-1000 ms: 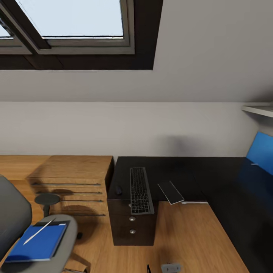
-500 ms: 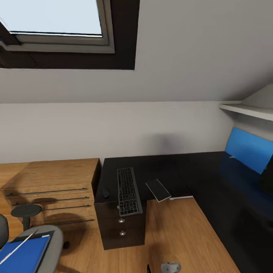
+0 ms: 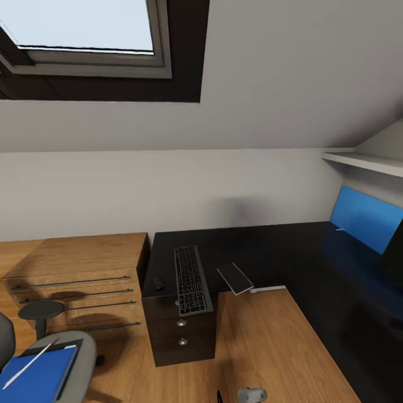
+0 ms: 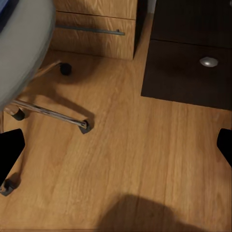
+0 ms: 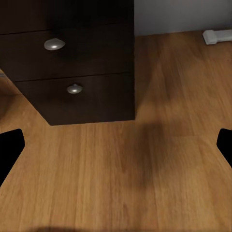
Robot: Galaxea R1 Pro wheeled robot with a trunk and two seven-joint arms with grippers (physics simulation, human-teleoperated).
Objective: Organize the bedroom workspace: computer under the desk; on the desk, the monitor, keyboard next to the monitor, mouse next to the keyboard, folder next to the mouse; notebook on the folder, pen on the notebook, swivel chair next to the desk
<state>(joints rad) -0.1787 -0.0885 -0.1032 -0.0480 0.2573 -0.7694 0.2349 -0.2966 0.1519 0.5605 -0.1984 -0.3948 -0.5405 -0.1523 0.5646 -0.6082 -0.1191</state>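
Three cameras, one corner of the bedroom

The head view looks down from high and well back at the dark bench (image 3: 263,246) and wooden floor (image 3: 263,341). Both wrist views hang low, close over that floor — each catching the drawer unit (image 3: 180,334), the left (image 4: 193,63) also the swivel chair (image 4: 24,43).

Keyboard (image 3: 192,287) on desk (image 3: 246,252) — mouse (image 3: 159,282) to its left, swivel chair (image 3: 67,358) left of desk.
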